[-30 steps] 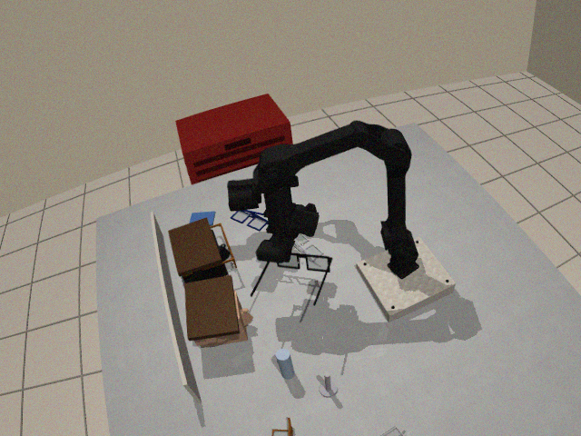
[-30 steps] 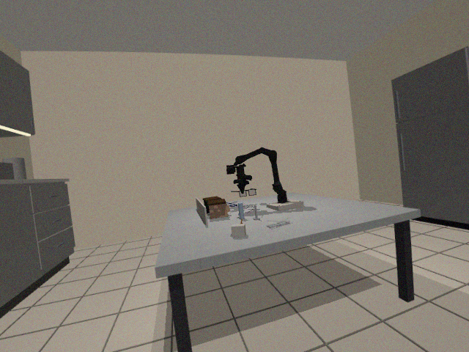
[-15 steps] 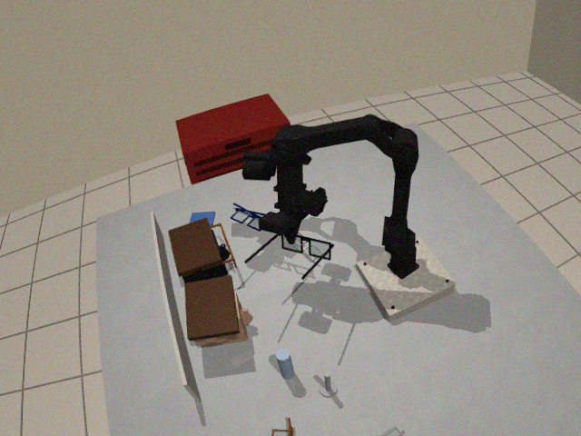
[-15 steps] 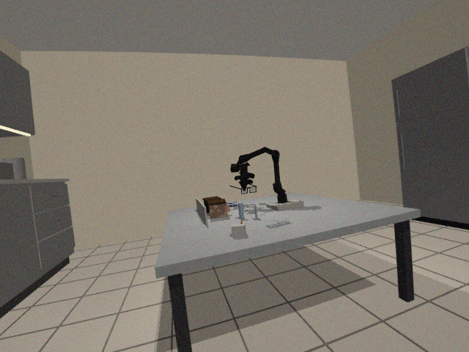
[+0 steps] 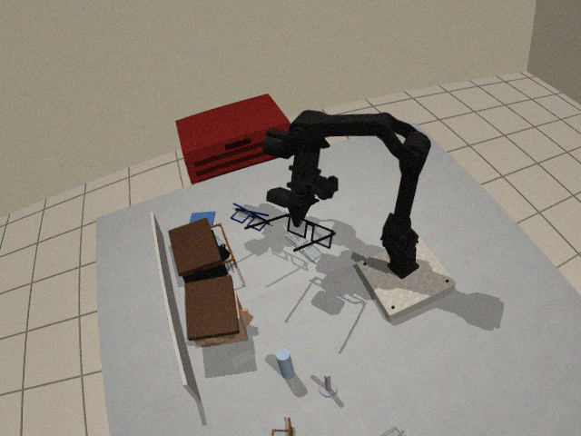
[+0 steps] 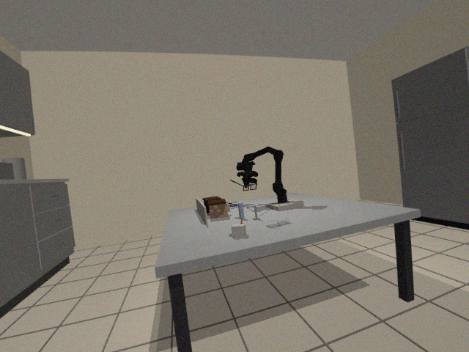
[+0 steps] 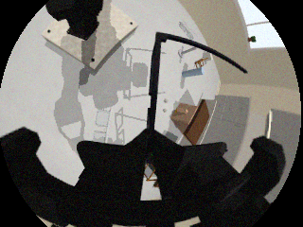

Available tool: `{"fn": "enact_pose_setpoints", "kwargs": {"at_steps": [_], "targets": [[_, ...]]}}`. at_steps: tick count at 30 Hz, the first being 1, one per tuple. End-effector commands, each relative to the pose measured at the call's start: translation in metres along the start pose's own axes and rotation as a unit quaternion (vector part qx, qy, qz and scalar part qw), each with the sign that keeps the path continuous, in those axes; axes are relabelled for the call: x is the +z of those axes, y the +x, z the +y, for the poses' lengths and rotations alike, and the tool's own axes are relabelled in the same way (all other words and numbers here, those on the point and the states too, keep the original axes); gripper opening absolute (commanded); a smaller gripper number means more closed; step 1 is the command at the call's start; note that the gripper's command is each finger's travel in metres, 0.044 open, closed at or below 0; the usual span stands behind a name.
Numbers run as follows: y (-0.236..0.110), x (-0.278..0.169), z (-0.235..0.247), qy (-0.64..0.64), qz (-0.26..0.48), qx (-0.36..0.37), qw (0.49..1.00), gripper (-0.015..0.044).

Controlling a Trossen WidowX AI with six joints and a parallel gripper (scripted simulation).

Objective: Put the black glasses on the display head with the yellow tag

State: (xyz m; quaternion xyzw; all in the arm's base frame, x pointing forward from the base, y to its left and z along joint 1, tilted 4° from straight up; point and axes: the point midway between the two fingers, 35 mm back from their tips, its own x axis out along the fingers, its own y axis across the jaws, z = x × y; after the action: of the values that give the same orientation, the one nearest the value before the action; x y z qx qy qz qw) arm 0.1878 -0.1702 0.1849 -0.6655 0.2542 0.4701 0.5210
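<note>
My gripper (image 5: 298, 220) (image 6: 248, 182) (image 7: 150, 131) is shut on the black glasses (image 5: 313, 239) (image 6: 248, 186) (image 7: 153, 82) and holds them in the air above the middle of the table, temples spread out to the sides. Two display heads with brown tops stand at the left in front of a white panel: the far head (image 5: 194, 246) (image 7: 197, 121) and the near head (image 5: 211, 307) (image 6: 218, 209). The far head wears orange glasses (image 5: 227, 243), and a blue tag (image 5: 202, 216) lies behind it. I cannot see a yellow tag. The gripper is to the right of the far head, well apart from it.
Blue glasses (image 5: 248, 215) lie on the table behind the gripper, and clear glasses (image 5: 305, 251) lie below it. The white panel (image 5: 171, 300) stands left of the heads. A light blue cylinder (image 5: 284, 363) and a small grey stand (image 5: 328, 385) are near the front. A red toolbox (image 5: 231, 135) sits on the floor beyond.
</note>
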Motion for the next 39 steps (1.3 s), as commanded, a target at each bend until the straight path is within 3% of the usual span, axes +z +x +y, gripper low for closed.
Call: {"fn": "enact_pose_setpoints", "kwargs": {"at_steps": [1, 28, 39], "targets": [[-0.01, 0.001, 0.007, 0.021, 0.015, -0.025, 0.999, 0.0], [-0.069, 0.004, 0.051, 0.147, 0.146, -0.159, 0.965, 0.0], [-0.064, 0.002, 0.05, 0.142, 0.132, -0.147, 0.97, 0.0]]}}
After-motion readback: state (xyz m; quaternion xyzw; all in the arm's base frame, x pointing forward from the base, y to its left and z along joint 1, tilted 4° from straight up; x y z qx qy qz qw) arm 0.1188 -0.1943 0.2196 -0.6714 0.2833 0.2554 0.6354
